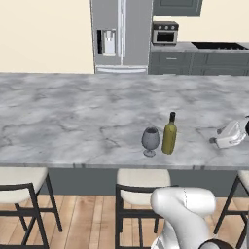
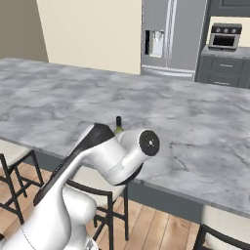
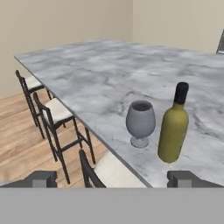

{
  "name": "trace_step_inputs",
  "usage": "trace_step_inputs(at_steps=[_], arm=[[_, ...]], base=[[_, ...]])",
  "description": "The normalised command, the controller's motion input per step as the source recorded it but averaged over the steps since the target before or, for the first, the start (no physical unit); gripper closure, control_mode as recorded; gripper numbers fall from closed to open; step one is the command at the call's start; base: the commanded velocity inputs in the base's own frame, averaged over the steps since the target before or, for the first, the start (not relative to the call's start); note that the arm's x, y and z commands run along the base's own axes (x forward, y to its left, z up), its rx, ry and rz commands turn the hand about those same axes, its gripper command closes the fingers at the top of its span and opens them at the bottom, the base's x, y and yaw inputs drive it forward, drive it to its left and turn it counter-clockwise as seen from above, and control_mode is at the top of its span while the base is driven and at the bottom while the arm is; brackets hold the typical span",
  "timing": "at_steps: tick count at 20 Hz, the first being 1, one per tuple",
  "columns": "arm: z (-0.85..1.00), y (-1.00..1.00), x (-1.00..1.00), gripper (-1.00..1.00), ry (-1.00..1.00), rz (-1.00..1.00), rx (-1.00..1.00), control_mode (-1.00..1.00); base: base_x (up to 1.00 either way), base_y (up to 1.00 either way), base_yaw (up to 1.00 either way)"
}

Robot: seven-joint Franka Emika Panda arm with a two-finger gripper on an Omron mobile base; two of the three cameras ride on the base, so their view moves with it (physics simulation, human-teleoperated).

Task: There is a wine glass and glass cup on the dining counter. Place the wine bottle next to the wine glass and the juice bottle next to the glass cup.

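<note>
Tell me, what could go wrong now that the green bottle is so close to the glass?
1. The wine bottle and wine glass stand close together near the edge of the dining counter, above the stools. A bump from the arm could tip either one to the floor.
2. The open tool sits close by and empty. If it swings away carelessly, it could clip the bottle.
3. The juice bottle and glass cup aren't visible here, so that part seems undone.

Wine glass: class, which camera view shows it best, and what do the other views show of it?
The hand view: the wine glass is large and whole, beside the wine bottle. The left base view shows it small but whole; in the right base view the arm stands in front of it.
</note>
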Motion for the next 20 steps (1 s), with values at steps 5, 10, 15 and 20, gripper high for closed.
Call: trace_step_inputs(at_steps=[5,10,15,20], arm=[[0.01,0.08,-0.07,-1.00,0.01,0.00,-0.03,-1.00],[0.00,0.00,0.00,-1.00,0.00,0.00,0.00,-1.00],[0.00,0.00,-0.02,-1.00,0.00,0.00,0.00,-1.00],[0.00,0.00,0.00,-1.00,0.00,0.00,0.00,1.00]], base=[[0.00,0.00,0.00],[0.00,0.00,0.00],[0.00,0.00,0.00],[-0.58,-0.02,0.00]])
